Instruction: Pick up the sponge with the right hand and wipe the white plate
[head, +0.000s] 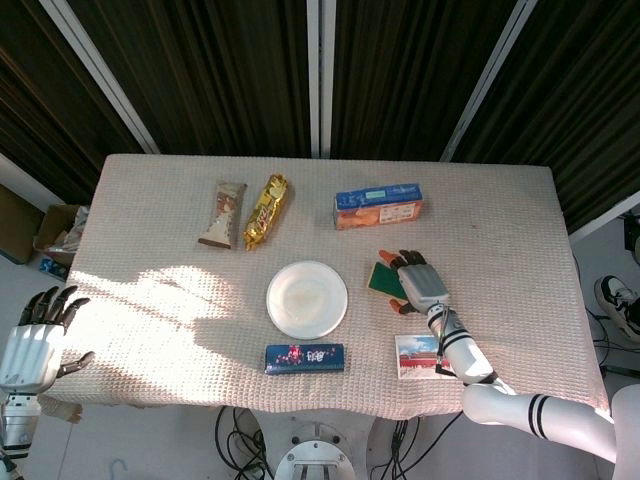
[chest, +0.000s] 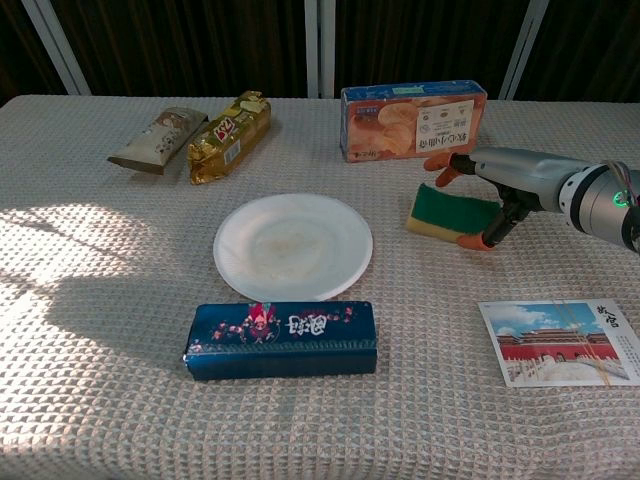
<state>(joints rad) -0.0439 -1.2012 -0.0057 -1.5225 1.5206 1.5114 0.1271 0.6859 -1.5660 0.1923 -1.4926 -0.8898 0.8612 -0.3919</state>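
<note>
Just right of the white plate (chest: 293, 246), on the tablecloth, is where my right hand (chest: 500, 185) is at: it's open around the sponge (chest: 447, 212), green side up, yellow layer underneath. From the chest view I've got orange fingertips (chest: 441, 180) on the far edge and another down at the near right corner, so it looks like they're open on either side of the sponge, not pinching it yet. Whether it's touching yet, I honestly can't tell, but the sponge isn't off the cloth yet; it looks like it's resting on it or barely tilted.

My left hand (head: 35, 335) is hanging off the left end of the table, fingers spread, holding nothing. Not involved.

So the step is basically securing the grab. My take on doing it well: get the grip firm before lifting, because a soft sponge will squish and could rotate out of a light pinch. Then lift straight up enough to clear the weave, carry it left, and come down on the plate's middle with the flat face down.

Things to watch: the cracker box (chest: 413, 120) sits just behind the sponge, and the postcard (chest: 560, 342) is near my wrist, so no wide swings. The plate is light-looking, so I'd guess heavy sideways pressure would just push it toward the blue box (chest: 281, 339).
</note>
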